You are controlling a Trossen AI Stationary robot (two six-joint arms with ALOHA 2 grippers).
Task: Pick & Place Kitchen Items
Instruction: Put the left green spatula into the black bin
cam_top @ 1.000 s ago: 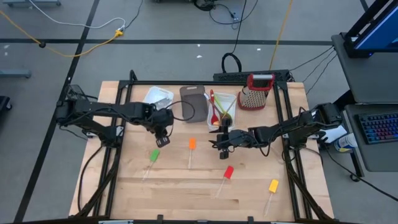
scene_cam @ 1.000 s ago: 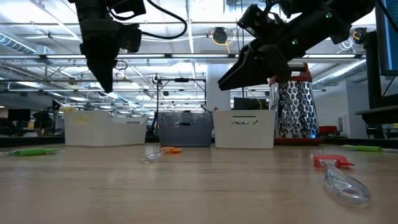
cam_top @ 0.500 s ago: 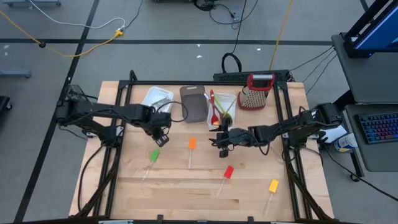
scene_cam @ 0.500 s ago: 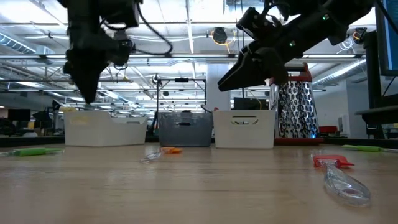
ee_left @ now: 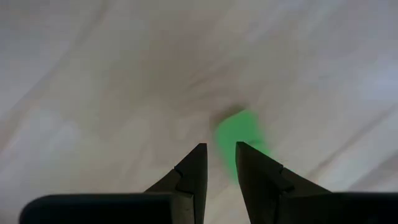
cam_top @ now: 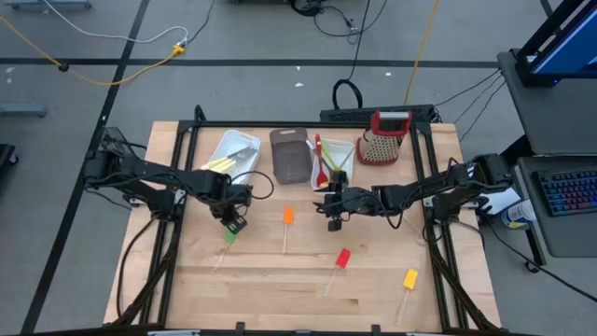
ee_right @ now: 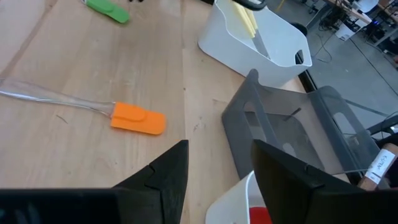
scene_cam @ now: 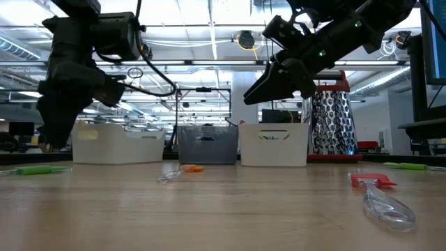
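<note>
A pale wooden table (cam_top: 280, 289) sits on a grey concrete floor (cam_top: 84, 103) crossed by a yellow cable (cam_top: 121, 73), a keyboard (cam_top: 569, 191) on a desk at right, and ceiling strip lights (scene_cam: 209, 28) glow far behind.

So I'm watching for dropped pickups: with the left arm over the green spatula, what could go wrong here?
The left gripper hovers over the green spatula with only a narrow gap between its fingers, and the head sits off to one side, so it may push the spatula rather than straddle it. The clear handle is hard to see.
</note>
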